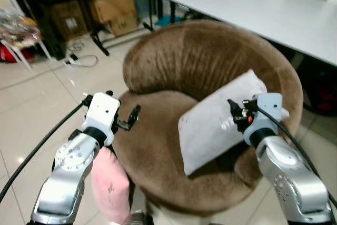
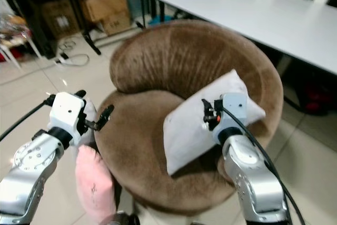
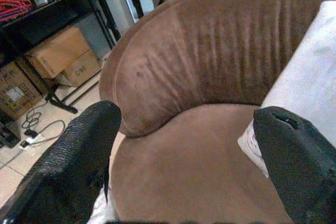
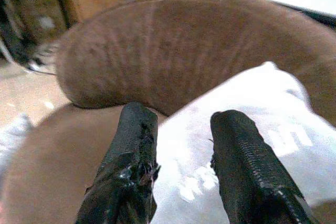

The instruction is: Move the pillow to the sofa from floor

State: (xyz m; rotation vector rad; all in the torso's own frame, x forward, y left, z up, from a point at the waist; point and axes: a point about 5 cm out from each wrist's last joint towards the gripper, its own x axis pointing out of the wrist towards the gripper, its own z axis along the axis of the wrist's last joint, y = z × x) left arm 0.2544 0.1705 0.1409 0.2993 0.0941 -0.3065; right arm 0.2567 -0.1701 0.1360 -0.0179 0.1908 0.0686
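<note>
Pillow (image 1: 221,119), pale grey, propped on sofa (image 1: 184,67)

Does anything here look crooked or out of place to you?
The white pillow is on the brown sofa chair but sits tilted, propped against its right side rather than lying flat. A pink cushion lies on the floor beside the chair under the left gripper. Cables trail loose on the floor.

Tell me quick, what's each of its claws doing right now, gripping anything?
Left gripper: open, holding nothing, at the brown chair's left edge.
Right gripper: open, fingers over the white pillow lying on the chair, not clamped on it.
</note>
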